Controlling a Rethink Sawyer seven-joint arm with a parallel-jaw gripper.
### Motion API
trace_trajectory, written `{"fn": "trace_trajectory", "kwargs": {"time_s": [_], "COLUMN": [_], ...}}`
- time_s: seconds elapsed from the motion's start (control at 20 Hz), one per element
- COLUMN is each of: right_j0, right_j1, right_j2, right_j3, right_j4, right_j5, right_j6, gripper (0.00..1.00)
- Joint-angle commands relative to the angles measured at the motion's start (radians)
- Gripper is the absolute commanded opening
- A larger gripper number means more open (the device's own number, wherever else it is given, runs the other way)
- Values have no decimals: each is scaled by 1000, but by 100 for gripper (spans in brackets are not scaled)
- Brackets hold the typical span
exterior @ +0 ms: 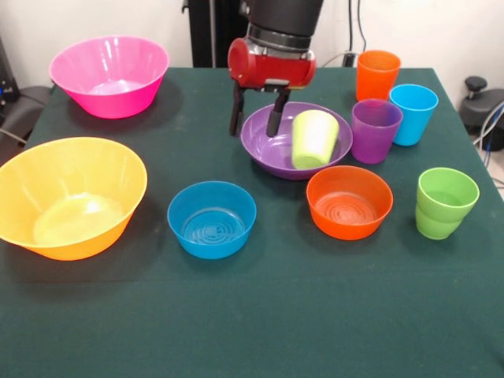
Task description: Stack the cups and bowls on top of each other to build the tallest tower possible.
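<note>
My gripper hangs open and empty over the left rim of the wide purple bowl, one finger outside the rim and one inside. A lime-yellow cup lies tilted in the bowl's right side, mouth away from the camera. The small blue bowl and small orange bowl sit in front of the purple bowl. The big pink bowl is at the far left, the big yellow-orange bowl at the near left. The orange cup, light blue cup, purple cup and green cup stand upright at the right.
The dark green table has its front edge near the camera. The robot pedestal stands behind the table. Black gear sits off the table's right edge.
</note>
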Motion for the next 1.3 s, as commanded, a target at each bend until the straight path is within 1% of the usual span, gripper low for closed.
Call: {"fn": "trace_trajectory", "kwargs": {"time_s": [0.05,0.4,0.55,0.6,0.65,0.7,0.8,1.05,1.2,1.3], "right_j0": [19,8,-18,-31,-56,-66,-92,-133,-154,-169], "right_j1": [4,38,66,76,92,100,124,161,162,170], "right_j2": [49,52,79,95,128,140,173,230,256,271], "right_j3": [55,51,42,39,37,35,24,18,25,30], "right_j4": [37,40,42,40,38,35,25,10,-10,-18], "right_j5": [92,61,137,175,212,223,293,356,368,360], "right_j6": [137,128,75,43,-2,-18,-80,-126,-139,-136], "gripper": [100,100,100,100,100,100,100,100,100,100]}}
